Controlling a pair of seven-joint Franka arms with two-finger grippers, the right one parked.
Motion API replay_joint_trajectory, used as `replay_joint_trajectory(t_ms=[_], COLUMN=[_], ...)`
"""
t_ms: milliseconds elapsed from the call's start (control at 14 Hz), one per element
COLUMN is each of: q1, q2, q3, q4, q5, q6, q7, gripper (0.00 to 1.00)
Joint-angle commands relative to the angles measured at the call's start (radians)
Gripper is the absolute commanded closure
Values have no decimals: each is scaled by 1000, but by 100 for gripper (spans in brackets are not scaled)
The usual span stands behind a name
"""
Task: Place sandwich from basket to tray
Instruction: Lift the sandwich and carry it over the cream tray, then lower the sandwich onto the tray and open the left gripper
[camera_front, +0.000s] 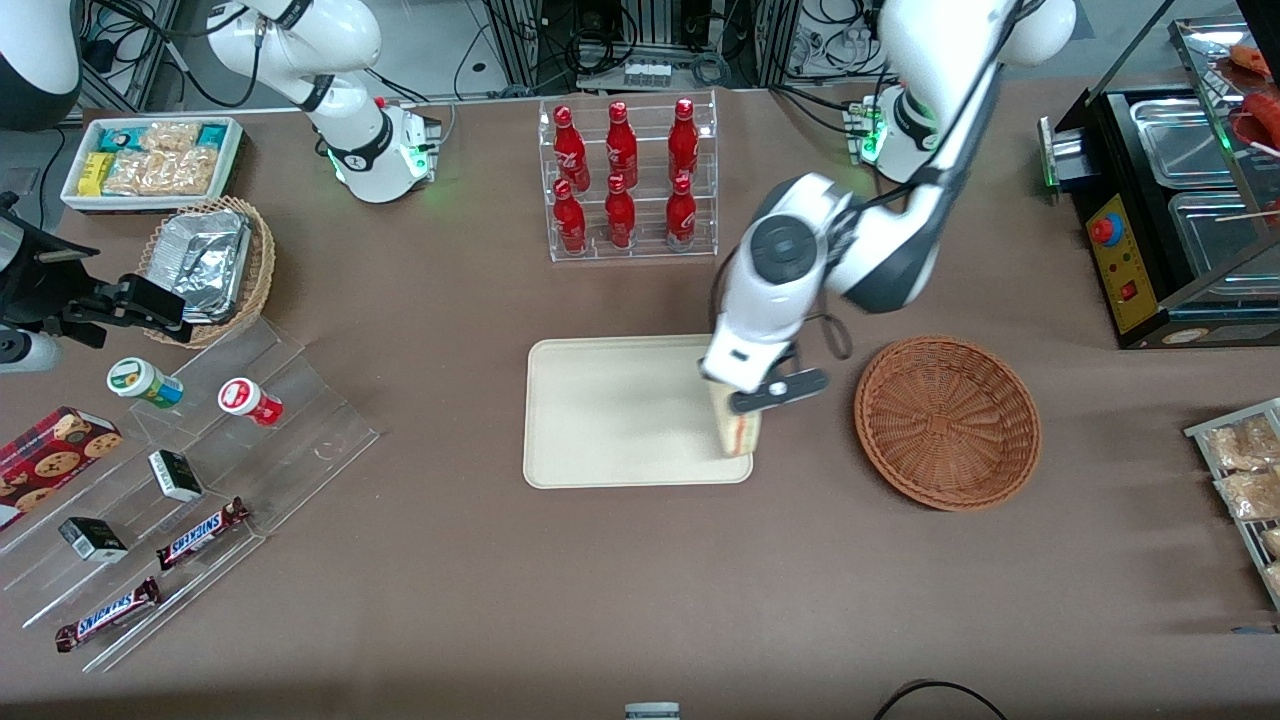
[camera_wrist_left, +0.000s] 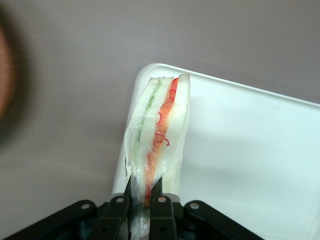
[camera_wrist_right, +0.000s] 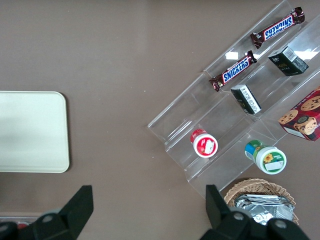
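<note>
Showing six red soda bottles (camera_front: 620, 180) standing in a clear acrylic rack (camera_front: 700, 100); toward the parked arm's end, holding two Snickers bars (camera_front: 200, 533), two small dark boxes (camera_front: 175, 475) and two round tubs (camera_front: 145, 382) on a stepped acrylic display (camera_front: 320, 420), with a cookie box (camera_front: 50, 455) lying beside it, foil containers (camera_front: 200, 262) sitting in a tan wicker basket (camera_front: 262, 270), and a white bin of packaged snacks (camera_front: 70, 195) lying farther from the front camera; toward the working arm's end, showing a black food warmer (camera_front: 1130, 260)

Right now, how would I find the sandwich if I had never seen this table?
Find the cream tray mid-table, beside the reddish-brown basket. At the tray's basket-side edge the gripper pinches the sandwich. It is the only wrapped pale wedge with orange-red and green stripes.
</note>
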Motion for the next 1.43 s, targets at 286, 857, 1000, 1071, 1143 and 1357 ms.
replay_joint_trajectory(t_ms=[286,857,1000,1071,1143,1357], q1=[-181,-217,-214,-213,-210,-201], q2=[202,276,263,245,224,109], q3=[19,22,22,22,22,38], q4=[205,262,262,263,263,262], q5=[4,44,56,52,50,50], q6=[-22,-33,-38,-47,-80,-201], q7=[-39,-68,-69,-71,-79,-117], gripper=[100,13,0,0,0,0])
